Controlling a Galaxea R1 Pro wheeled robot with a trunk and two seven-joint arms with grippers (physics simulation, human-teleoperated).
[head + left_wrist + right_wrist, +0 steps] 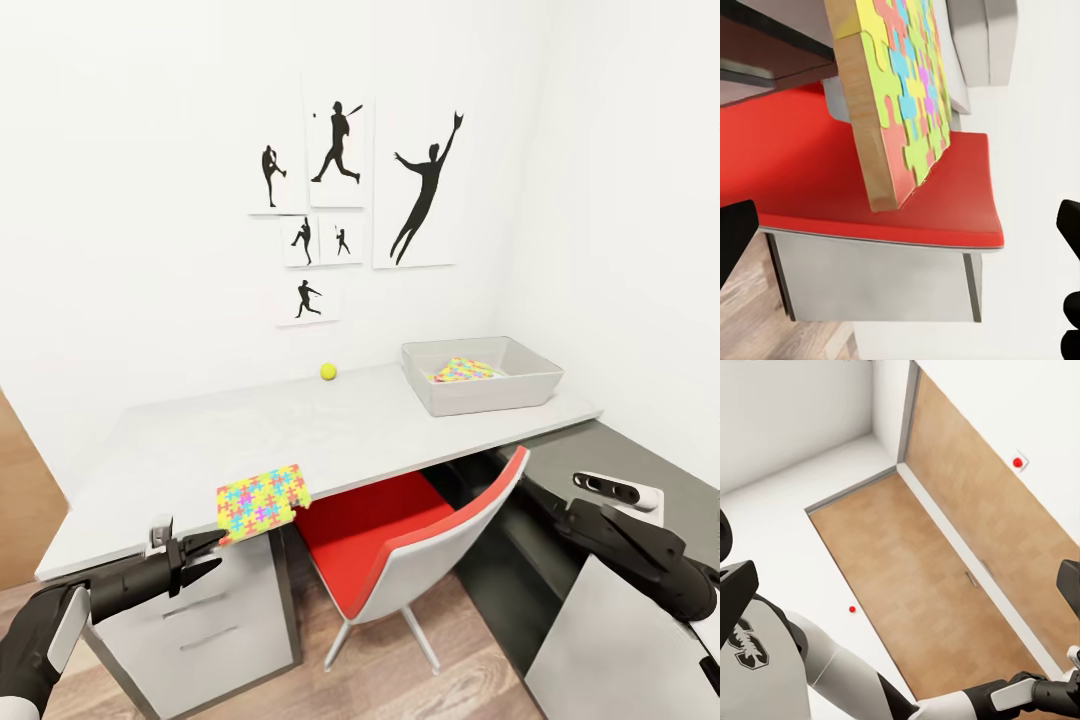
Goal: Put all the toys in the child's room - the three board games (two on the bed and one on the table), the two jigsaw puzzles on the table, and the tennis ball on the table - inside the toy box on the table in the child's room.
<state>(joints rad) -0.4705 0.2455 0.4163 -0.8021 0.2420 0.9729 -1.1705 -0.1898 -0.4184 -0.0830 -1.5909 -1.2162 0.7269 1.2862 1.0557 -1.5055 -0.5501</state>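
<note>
A jigsaw puzzle [262, 500] lies on the front edge of the table [300, 430], partly overhanging it. My left gripper [218, 553] is open just below and left of that puzzle, its upper fingertip at the puzzle's corner. In the left wrist view the puzzle [904, 97] stands ahead of the wide-spread fingers [735, 232]. The toy box [485, 385] sits at the table's far right with another jigsaw puzzle [465, 370] inside. The tennis ball [328, 371] rests by the wall. My right gripper [900, 592] is open and empty, low on the right. The board games are out of view.
A red and white chair [400, 540] is pushed under the table between my arms. A grey drawer unit [215, 620] stands under the table's left end. A dark-grey-topped cabinet [620, 450] runs along the right wall. My right arm [625, 545] hangs over it.
</note>
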